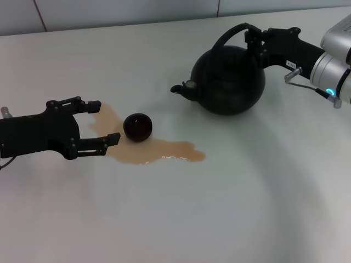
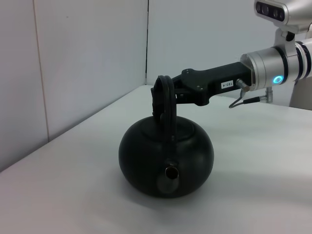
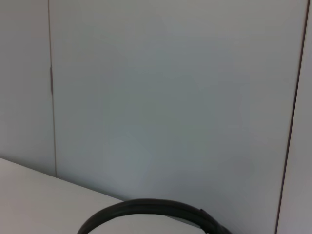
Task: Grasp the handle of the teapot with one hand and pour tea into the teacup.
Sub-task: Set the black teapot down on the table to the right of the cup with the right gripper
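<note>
While the right gripper (image 1: 255, 41) is clamped on the handle (image 1: 233, 32) at its right end, the teapot (image 1: 227, 79) sits on the white table (image 1: 219, 208) at the far right, and the teacup (image 1: 138, 126) lies well apart to its near left, in a spilled puddle of tea (image 1: 164, 152). Its spout (image 1: 184, 88) points left, toward the cup's side, and the hoop arches roughly along that same left-right line. Just left of the cup, the left gripper (image 1: 98, 123) is nearer to it, resting with its fingers spread and empty.
</note>
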`<state>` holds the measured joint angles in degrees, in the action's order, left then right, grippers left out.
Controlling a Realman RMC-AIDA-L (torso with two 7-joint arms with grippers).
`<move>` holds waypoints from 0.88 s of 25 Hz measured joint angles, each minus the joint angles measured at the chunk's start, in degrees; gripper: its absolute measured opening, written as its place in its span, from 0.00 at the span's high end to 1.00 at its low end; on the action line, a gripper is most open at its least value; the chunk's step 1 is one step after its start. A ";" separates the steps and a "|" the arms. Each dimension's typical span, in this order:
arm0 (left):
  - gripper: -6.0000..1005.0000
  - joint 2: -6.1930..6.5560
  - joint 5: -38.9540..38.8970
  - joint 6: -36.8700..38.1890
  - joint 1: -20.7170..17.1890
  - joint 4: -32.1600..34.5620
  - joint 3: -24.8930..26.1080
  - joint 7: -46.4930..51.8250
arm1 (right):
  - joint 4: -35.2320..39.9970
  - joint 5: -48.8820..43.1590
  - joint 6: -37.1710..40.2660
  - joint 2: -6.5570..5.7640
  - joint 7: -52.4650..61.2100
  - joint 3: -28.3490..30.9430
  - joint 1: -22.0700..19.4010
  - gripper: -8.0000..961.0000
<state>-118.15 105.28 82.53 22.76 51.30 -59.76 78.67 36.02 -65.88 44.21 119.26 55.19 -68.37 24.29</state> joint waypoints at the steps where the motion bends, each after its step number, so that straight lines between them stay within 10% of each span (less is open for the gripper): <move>1: 0.14 0.00 0.00 0.00 0.00 0.00 0.00 0.00 | 0.00 0.00 0.00 0.00 0.00 0.00 0.00 0.88; 8: 0.14 0.02 0.00 0.30 0.00 0.03 0.01 -0.01 | -0.05 -0.12 0.21 -0.06 -0.26 0.00 -0.14 0.85; 22: 0.14 0.03 0.01 0.32 0.00 0.79 0.00 -0.01 | 1.54 -0.16 0.63 -0.06 -0.14 -0.01 -1.20 0.48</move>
<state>-118.12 105.29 82.85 22.77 52.10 -59.76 78.66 37.56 -66.04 44.84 119.19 55.05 -68.38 23.09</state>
